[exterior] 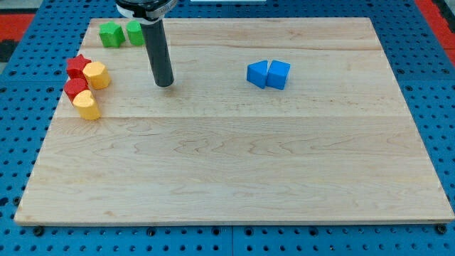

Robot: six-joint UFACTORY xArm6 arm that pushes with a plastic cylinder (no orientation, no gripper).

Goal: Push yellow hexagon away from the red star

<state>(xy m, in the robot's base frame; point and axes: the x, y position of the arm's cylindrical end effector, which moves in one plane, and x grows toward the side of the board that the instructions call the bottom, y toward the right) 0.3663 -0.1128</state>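
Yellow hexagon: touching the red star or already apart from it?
Touching. The yellow hexagon sits flush against the red star at the board's left edge, no gap visible. My tip stands apart, to the hexagon's right.

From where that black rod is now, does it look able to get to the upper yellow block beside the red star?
Probably yes. My tip stands to the view's right of the yellow hexagon, with only bare board between them. The red star touches its far side, so a straight push would press them together.
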